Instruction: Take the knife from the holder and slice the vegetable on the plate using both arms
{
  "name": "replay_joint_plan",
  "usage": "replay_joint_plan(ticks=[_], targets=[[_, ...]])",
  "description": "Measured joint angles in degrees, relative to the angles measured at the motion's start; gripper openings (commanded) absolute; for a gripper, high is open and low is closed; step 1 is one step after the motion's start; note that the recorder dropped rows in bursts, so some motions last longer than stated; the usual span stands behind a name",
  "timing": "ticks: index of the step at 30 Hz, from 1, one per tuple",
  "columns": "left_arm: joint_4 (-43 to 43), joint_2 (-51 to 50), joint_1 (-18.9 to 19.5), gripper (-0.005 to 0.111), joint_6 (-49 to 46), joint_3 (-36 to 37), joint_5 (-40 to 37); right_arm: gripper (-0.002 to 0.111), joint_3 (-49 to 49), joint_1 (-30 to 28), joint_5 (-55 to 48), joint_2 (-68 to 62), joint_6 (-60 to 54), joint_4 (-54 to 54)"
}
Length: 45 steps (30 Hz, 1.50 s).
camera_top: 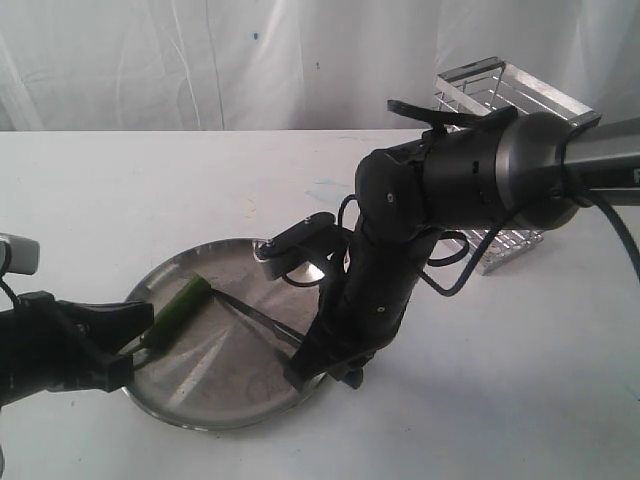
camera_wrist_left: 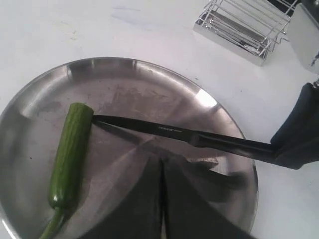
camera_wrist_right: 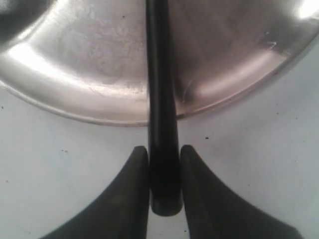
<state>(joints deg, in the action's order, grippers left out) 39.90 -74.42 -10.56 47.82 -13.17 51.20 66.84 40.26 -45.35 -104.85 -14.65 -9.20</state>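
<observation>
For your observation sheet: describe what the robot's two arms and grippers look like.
The right arm has bulky black and grey rounded segments, with a black cable looping beside it. The right gripper has curved, tapering matte black fingers. The left gripper is black, with a small grey block behind it.

In the exterior view, the right arm [camera_top: 420, 200] covered the middle of the holder [camera_top: 510, 90] and hid the knife [camera_top: 255, 312] handle. The left gripper [camera_top: 110, 345] blocked the vegetable [camera_top: 178, 305] stem end. The left wrist view cut off the holder [camera_wrist_left: 244, 25] at the top edge. The right wrist view showed only part of the plate [camera_wrist_right: 75, 99], and the knife [camera_wrist_right: 160, 99] handle ran out of frame.
</observation>
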Motion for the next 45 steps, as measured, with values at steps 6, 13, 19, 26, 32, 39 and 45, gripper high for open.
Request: replay_joint_plan(ticks=[6,13,19,26,32,39,45], targets=[[-0.85,0.00,0.00,0.000,-0.12,0.00,-1.36,0.000,0.00,0.00,0.12,-0.14,0.00,0.00],[0.19,0.00,0.00,0.000,-0.12,0.00,-1.47,0.000,0.00,0.00,-0.10,-1.91,0.00,0.00],[0.33,0.00,0.00,0.000,-0.12,0.00,-1.47,0.000,0.00,0.00,-0.22,-1.91,0.00,0.00],[0.33,0.00,0.00,0.000,-0.12,0.00,-1.47,0.005,0.10,0.00,-0.31,-2.04,0.00,0.00],[0.44,0.00,0.00,0.000,-0.12,0.00,-1.47,0.013,0.18,0.00,-0.84,-2.98,0.00,0.00],[0.66,0.00,0.00,0.000,-0.12,0.00,-3.64,0.012,0.28,0.00,-1.10,-3.55,0.00,0.00],[0.66,0.00,0.00,0.000,-0.12,0.00,-4.21,0.013,0.28,0.00,-1.10,-3.55,0.00,0.00]])
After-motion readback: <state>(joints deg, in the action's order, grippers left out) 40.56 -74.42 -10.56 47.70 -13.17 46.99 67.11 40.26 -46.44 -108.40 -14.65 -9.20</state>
